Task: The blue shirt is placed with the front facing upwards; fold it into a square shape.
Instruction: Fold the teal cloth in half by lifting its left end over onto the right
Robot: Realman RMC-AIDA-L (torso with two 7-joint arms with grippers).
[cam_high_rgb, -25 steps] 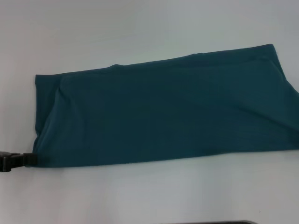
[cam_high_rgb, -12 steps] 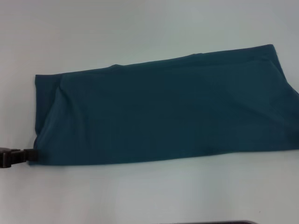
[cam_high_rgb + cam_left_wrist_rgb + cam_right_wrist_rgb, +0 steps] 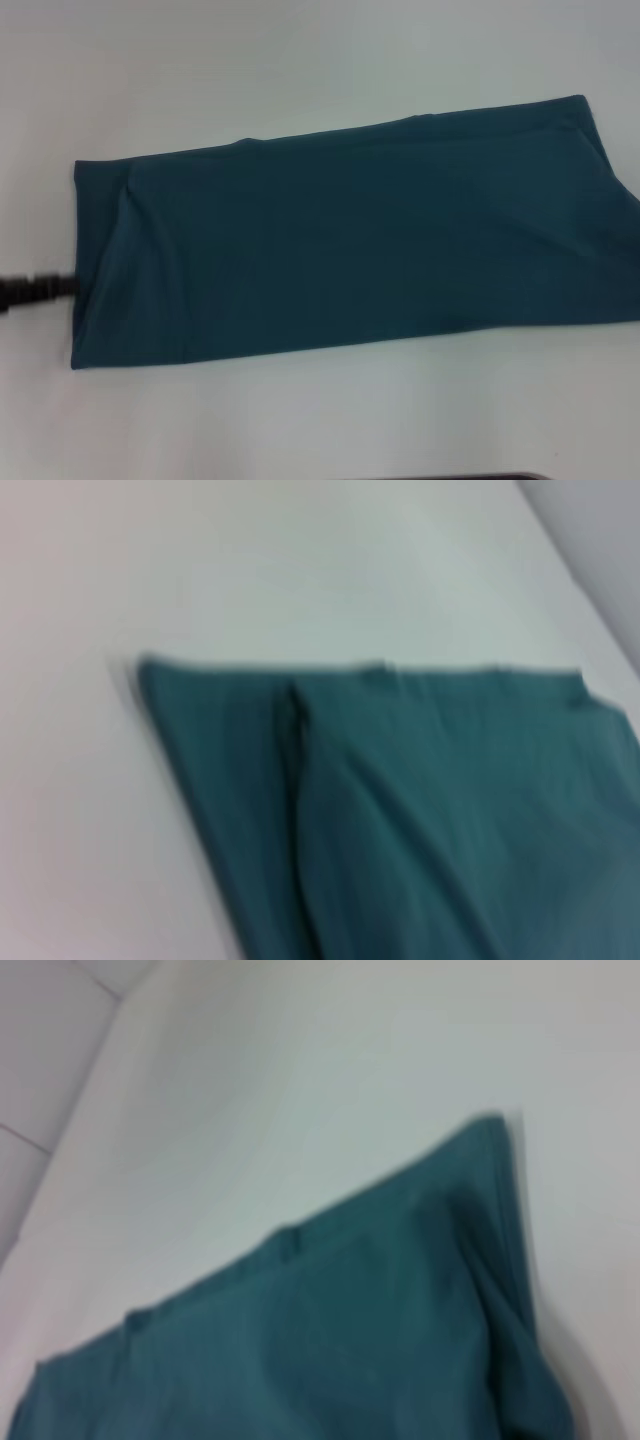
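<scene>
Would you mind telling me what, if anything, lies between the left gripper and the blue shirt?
Nothing lies between them. In the head view the left gripper reaches the left edge of the blue shirt with no table showing between.

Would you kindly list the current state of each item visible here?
blue shirt: folded into a long band, lying flat on the table, lettering hidden.
left gripper: at the shirt's left edge, low over the table.
table: white, bearing the shirt.
</scene>
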